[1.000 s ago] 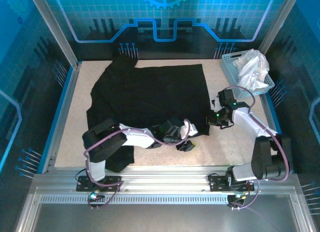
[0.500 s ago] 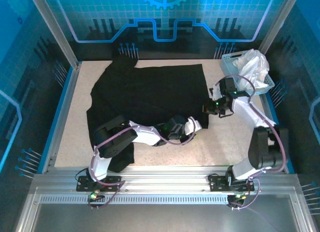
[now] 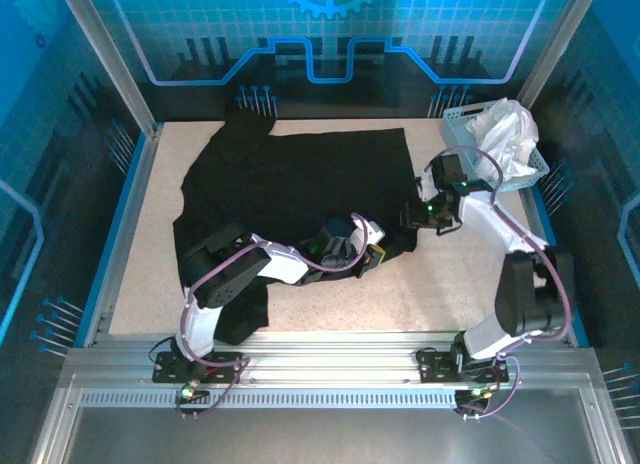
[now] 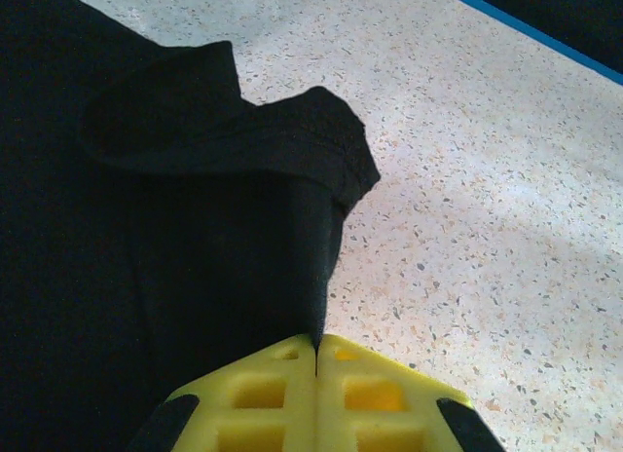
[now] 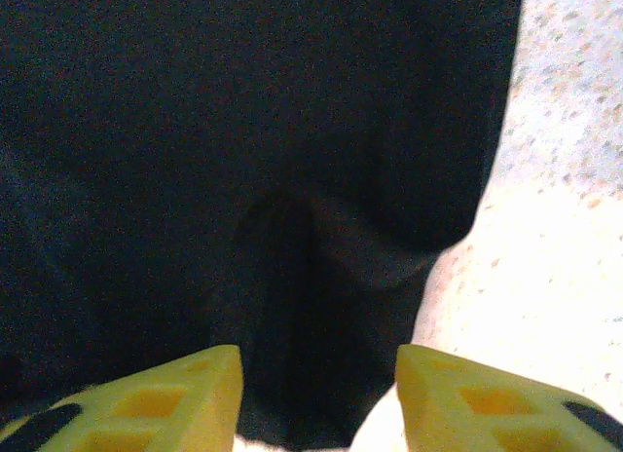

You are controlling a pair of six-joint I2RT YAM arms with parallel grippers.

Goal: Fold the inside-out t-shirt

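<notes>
The black t-shirt [image 3: 300, 189] lies spread over the middle and left of the table, with a fold hanging toward the near left edge. No print or label shows. My left gripper [image 3: 372, 252] sits at the shirt's near right hem, shut on a thin ridge of black cloth [image 4: 321, 277] pinched between its yellow fingers [image 4: 263, 394]. My right gripper [image 3: 415, 216] hovers at the shirt's right edge. It is open, with bunched black fabric [image 5: 311, 277] lying between and beyond its yellow fingertips [image 5: 195, 389].
A pale blue basket [image 3: 458, 124] holding a white plastic bag [image 3: 505, 134] stands at the back right corner. Bare speckled tabletop [image 3: 450, 284] runs along the right side and near edge. Blue rails [image 3: 122, 214] border the table.
My left gripper has moved a little farther back and closed on the shirt's hem. My right gripper has shifted farther back, over the shirt's right edge.
</notes>
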